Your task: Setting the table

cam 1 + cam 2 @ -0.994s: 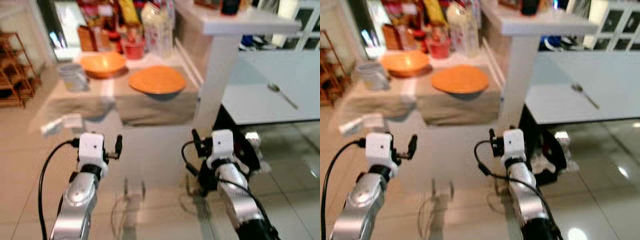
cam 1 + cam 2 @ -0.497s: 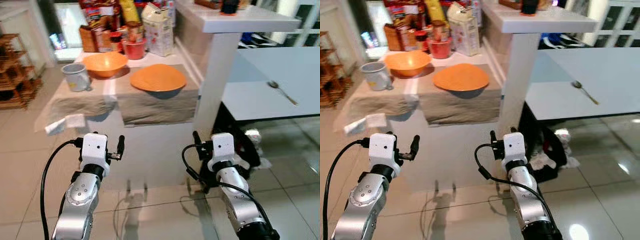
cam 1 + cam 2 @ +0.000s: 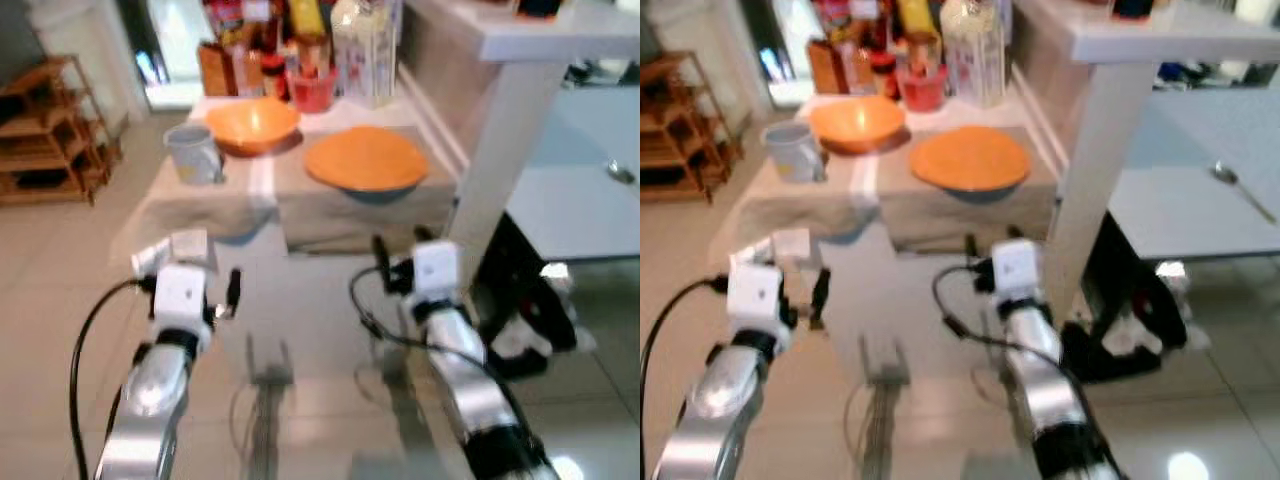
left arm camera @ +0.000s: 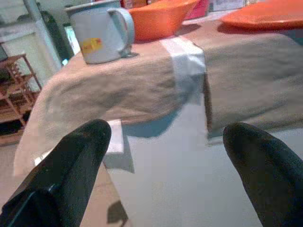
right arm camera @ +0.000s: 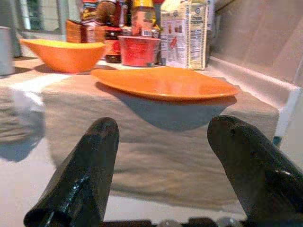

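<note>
An orange plate (image 3: 365, 160) lies on a low table draped in beige cloth (image 3: 330, 208). Behind it sit an orange bowl (image 3: 252, 125) and a pale mug (image 3: 195, 155) to its left. A spoon (image 3: 1238, 187) rests on the white table at the right. Both arms reach forward, short of the cloth's front edge. My left gripper (image 4: 168, 137) is open and empty, facing the mug (image 4: 99, 35) and the bowl (image 4: 158, 19). My right gripper (image 5: 165, 130) is open and empty, pointing at the plate (image 5: 165, 82).
Boxes, jars and a red cup (image 3: 312, 90) crowd the back of the low table. A white counter post (image 3: 500, 150) rises just right of it, with a dark bag (image 3: 530, 300) at its foot. A wooden shelf (image 3: 55, 130) stands at the far left. Glossy tiled floor lies below.
The whole picture has shifted and blurred, so the camera has moved; the low table looks nearer. Both grippers keep the same open, empty pose.
</note>
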Controlling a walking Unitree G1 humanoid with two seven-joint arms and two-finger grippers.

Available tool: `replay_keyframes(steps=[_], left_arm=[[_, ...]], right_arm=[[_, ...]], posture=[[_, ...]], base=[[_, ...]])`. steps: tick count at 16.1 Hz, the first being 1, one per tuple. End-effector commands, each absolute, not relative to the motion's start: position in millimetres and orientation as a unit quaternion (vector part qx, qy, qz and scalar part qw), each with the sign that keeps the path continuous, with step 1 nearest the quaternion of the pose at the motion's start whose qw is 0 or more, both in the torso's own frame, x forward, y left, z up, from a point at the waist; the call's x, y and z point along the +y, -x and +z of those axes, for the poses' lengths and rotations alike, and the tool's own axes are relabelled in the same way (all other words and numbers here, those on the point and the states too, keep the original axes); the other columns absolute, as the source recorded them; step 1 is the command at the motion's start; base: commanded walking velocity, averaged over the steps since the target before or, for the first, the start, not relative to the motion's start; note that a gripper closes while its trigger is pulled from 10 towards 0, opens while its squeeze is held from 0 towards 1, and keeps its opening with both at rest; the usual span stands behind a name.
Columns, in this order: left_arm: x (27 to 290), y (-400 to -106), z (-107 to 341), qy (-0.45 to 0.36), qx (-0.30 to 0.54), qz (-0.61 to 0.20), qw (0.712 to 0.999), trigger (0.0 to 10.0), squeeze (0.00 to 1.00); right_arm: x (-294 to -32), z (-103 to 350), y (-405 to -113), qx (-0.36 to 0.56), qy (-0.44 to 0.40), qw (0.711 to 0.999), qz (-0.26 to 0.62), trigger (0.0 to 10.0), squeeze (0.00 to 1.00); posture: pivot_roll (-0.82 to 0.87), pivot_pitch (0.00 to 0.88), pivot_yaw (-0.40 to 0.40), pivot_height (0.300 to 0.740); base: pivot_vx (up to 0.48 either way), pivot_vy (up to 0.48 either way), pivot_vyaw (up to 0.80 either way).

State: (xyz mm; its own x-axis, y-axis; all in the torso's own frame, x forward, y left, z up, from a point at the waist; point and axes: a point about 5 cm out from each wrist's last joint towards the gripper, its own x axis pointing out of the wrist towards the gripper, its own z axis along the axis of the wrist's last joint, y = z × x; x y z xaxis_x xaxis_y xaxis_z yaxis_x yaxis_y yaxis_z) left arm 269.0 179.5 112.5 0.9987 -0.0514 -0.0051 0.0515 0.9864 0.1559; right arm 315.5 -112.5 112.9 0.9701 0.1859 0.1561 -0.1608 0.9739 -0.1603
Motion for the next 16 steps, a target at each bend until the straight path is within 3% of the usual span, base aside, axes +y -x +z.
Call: replay_keyframes(steps=[1,5,16], left_arm=[[170,-271,119,-0.081,-0.014,-0.043,0.996,10.0,0.0],[162,-271,125,-0.116,-0.032,-0.072,0.99,10.0,0.0],[166,-278,128,-0.127,-0.014,-0.062,0.99,10.0,0.0]], right_arm=[[-126,112,-317,-0.08,0.08,0.991,0.067,10.0,0.0],[-125,118,-320,-0.089,0.08,0.991,0.065,10.0,0.0],[-109,152,-325,-0.141,0.053,0.985,0.08,10.0,0.0]], posture=[[-0.04,0.0,0.037,0.74],[-0.04,0.0,0.039,0.74],[-0.02,0.0,0.051,0.74]], base=[[0.405,0.259,0.0],[0.465,0.0,0.0],[0.0,0.0,0.0]])
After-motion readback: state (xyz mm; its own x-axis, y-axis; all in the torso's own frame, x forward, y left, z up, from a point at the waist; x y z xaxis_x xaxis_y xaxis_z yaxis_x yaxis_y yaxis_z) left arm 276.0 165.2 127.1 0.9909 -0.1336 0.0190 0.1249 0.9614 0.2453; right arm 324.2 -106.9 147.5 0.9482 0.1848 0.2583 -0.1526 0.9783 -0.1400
